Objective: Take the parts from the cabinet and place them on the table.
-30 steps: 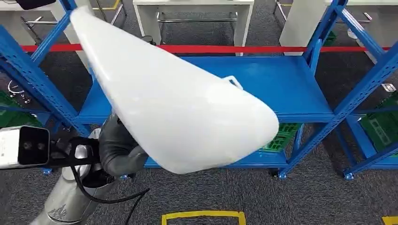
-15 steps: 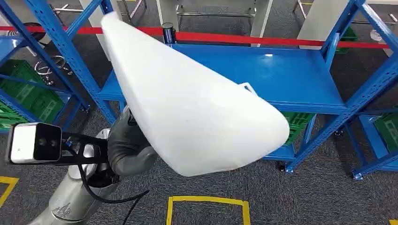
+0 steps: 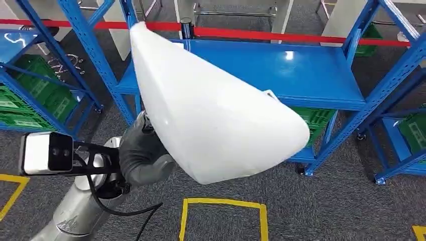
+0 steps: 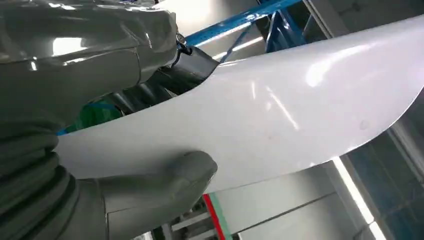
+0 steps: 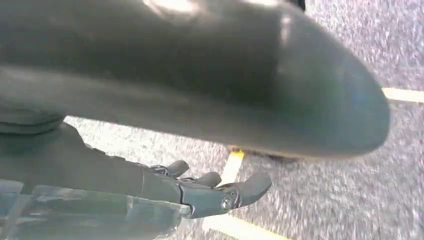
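A large smooth white part [image 3: 211,110], shaped like a curved shell, fills the middle of the head view. My left hand [image 3: 143,158] grips its near edge from below, lifting it in front of the blue cabinet [image 3: 301,70]. In the left wrist view the thumb [image 4: 170,180] presses on the white part [image 4: 280,120] while the darker fingers hold its other face. My right hand [image 5: 210,192] hangs over the grey carpet with its fingers apart and nothing in them.
The blue cabinet has a bare upper shelf, and green crates [image 3: 311,120] sit on its lower level. More blue racks with green crates [image 3: 35,95] stand at the left and right. A red barrier tape [image 3: 301,36] runs behind. Yellow floor markings [image 3: 223,206] lie ahead on the carpet.
The whole scene has shifted as the camera moved: the cabinet slid up and to the right, and the left rack came into view. The white part stays in my left hand.
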You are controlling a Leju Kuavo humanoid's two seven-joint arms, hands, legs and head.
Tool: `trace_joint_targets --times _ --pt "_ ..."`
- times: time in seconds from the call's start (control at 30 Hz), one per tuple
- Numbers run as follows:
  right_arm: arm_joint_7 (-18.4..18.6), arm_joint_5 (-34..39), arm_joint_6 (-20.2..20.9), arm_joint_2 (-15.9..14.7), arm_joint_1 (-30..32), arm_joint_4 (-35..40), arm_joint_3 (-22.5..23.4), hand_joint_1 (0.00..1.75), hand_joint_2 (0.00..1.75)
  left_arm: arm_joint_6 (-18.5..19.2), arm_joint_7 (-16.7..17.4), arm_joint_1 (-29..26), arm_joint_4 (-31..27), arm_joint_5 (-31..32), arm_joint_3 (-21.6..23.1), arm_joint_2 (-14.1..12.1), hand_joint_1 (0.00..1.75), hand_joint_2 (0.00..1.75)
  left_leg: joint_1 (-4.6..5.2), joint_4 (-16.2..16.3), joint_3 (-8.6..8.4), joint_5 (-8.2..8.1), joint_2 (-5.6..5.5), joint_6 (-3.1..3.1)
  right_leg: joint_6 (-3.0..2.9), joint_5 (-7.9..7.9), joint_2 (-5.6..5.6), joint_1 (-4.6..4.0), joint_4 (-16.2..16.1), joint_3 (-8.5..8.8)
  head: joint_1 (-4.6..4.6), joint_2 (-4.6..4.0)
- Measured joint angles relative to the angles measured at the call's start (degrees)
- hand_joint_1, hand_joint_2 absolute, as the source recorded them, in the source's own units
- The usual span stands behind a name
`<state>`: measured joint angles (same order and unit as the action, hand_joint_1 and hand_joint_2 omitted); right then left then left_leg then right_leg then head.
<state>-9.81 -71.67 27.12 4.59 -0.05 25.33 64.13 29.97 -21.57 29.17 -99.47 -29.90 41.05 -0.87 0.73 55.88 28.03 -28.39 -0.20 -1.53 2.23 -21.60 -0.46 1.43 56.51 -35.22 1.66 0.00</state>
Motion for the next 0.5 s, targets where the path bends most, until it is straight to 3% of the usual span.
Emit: trace_joint_targets --times 0.03,0.07,0.1,0.13,0.17,0.2,0.23,0.27,0.3,0.33,0.37,0.4,0.5 --pt "-0.28 0.00 -0.35 -0.26 -0.09 -0.70 0.00 0.00 0.00 0.02 -0.04 0.02 0.09 -0.02 0.04 0.11 1.75 1.75 -0.81 -1.18 0.42 1.31 0.25 -0.65 -0.10 -0.33 -0.02 0.08 0.39 -0.49 -0.04 0.00" --pt "-0.70 0.02 -0.61 -0.44 -0.09 -1.25 -0.02 0.00 0.00 0.04 -0.04 0.25 0.18 -0.13 0.15 0.37 1.75 1.75 -0.52 -1.44 0.73 2.12 0.31 -1.08 -0.47 -2.53 0.14 -0.08 1.63 -1.44 -0.07 0.00" --pt "-1.11 0.02 -0.78 -0.61 -0.14 -1.83 -0.07 0.00 0.00 0.15 -0.07 0.41 0.20 -0.24 0.22 0.55 1.75 1.75 -0.50 -1.39 1.75 2.99 0.28 -1.58 -1.09 -5.75 0.18 -0.01 4.85 -2.59 -0.46 0.00" --pt "-1.31 0.04 -1.16 -0.70 -0.22 -2.25 -0.07 0.00 0.00 0.24 -0.06 0.39 0.22 -0.26 0.28 0.63 1.75 1.75 -0.38 -1.37 2.76 3.78 0.23 -1.57 -1.39 -8.80 0.19 0.01 9.24 -3.85 -0.61 0.00" --pt "-1.60 0.20 -1.33 -0.90 -0.32 -2.53 -0.07 0.00 0.00 0.28 -0.02 0.38 0.26 -0.28 0.53 0.70 1.75 1.75 -0.25 -1.30 3.77 4.51 0.21 -1.62 -1.33 -10.89 0.20 0.00 13.57 -4.95 -0.57 0.00" --pt "-1.88 0.28 -1.40 -1.05 -0.41 -2.84 -0.07 0.00 0.00 0.35 0.02 0.32 0.26 -0.50 0.70 0.79 1.75 1.75 -0.20 -1.24 4.83 5.27 0.20 -1.56 -0.84 -11.52 0.20 0.00 17.06 -5.48 -0.66 0.00" --pt "-2.01 0.46 -1.40 -1.11 -0.45 -3.06 -0.07 0.00 0.00 0.33 0.15 0.32 0.26 -0.68 0.90 0.83 1.75 1.75 -0.21 -1.16 5.85 6.01 0.20 -1.43 -0.07 -10.64 0.20 0.02 18.18 -4.95 -0.61 0.00" --pt "-2.03 0.76 -1.25 -1.14 -0.43 -3.10 -0.04 0.00 0.00 0.33 0.31 0.34 0.26 -0.98 1.12 0.85 1.75 1.75 -0.27 -0.98 6.90 6.72 0.21 -1.26 0.86 -8.76 0.19 0.06 16.87 -3.27 -0.68 0.00" --pt "-2.03 0.98 -0.87 -1.11 -0.39 -3.08 -0.02 0.00 0.00 0.26 0.39 0.35 0.26 -1.31 1.36 0.85 1.75 1.75 -0.39 -0.64 7.99 7.31 0.19 -1.02 1.62 -6.83 0.19 0.18 13.57 -0.60 -0.66 0.00" --pt "-1.86 1.27 -0.17 -1.07 -0.36 -3.01 0.02 0.00 0.00 0.13 0.42 0.42 0.26 -1.44 1.57 0.85 1.75 1.75 -0.46 -0.05 9.03 7.75 0.15 -0.74 1.92 -5.99 0.19 0.36 8.95 2.78 -0.65 0.00" --pt "-1.48 1.38 0.68 -0.83 -0.37 -2.66 0.04 0.00 0.00 0.02 0.42 0.51 0.24 -1.62 1.71 0.96 1.75 1.75 -0.36 0.82 9.91 8.03 0.13 -0.40 1.57 -7.70 0.31 0.58 3.68 6.17 -0.72 0.00" --pt "-1.09 1.49 1.55 -0.50 -0.28 -1.82 0.09 0.00 0.00 -0.06 0.42 0.65 0.20 -1.96 1.79 1.05 1.75 1.75 -0.20 1.52 10.74 8.33 0.09 -0.01 0.47 -9.90 0.66 -0.08 -0.35 8.47 -0.70 0.00" --pt "-0.72 1.64 2.56 0.50 0.37 -0.70 0.26 0.00 0.00 -0.13 0.37 0.86 0.13 -2.32 2.29 1.22 1.75 1.75 -0.43 1.63 10.84 9.65 0.06 0.88 -0.85 -9.08 0.77 -0.36 0.99 6.90 -0.37 0.00"
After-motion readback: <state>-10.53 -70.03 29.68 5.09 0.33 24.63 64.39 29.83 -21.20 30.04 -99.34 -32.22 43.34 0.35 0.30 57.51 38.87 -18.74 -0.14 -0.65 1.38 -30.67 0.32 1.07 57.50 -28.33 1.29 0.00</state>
